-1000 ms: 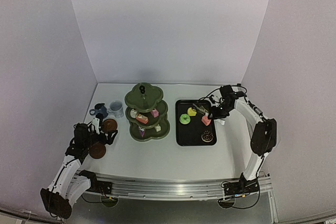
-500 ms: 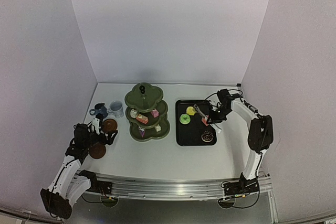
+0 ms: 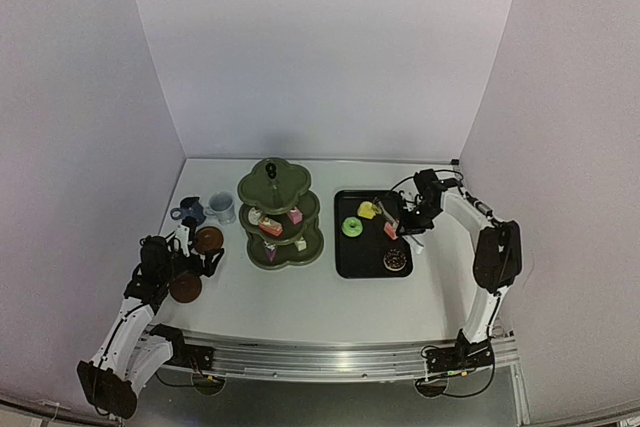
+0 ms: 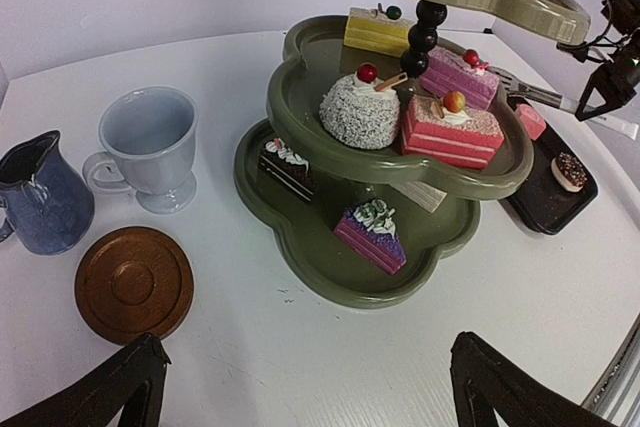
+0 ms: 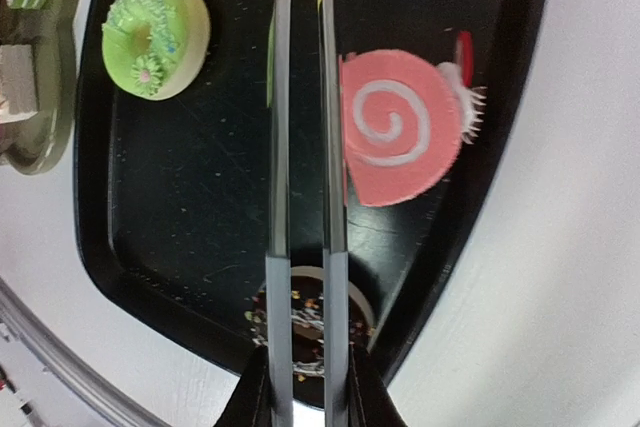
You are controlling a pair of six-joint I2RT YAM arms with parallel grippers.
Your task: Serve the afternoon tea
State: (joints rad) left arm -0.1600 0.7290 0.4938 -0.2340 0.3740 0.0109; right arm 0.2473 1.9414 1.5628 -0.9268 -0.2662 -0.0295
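Top external view gives you the olive-green stand (image 3: 280, 215) mid-table, cakes on its tiers, with the black tray (image 3: 345, 259) just right of it. Your left gripper (image 4: 300, 402) hangs spread and empty near a brown saucer (image 4: 133, 284). Your right gripper (image 5: 305, 402) clamps the metal tongs (image 5: 281, 147), blades squeezed nearly parallel beside the pink swirl cake (image 5: 395, 127) on the tray. Their tips leave the frame, so you cannot tell if they pinch anything.

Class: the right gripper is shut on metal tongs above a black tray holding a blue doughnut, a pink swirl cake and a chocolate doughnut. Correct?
One error: the iced doughnut is green, not blue, as the right wrist view shows. The right gripper, tongs, black tray, pink swirl cake and chocolate doughnut are as stated.
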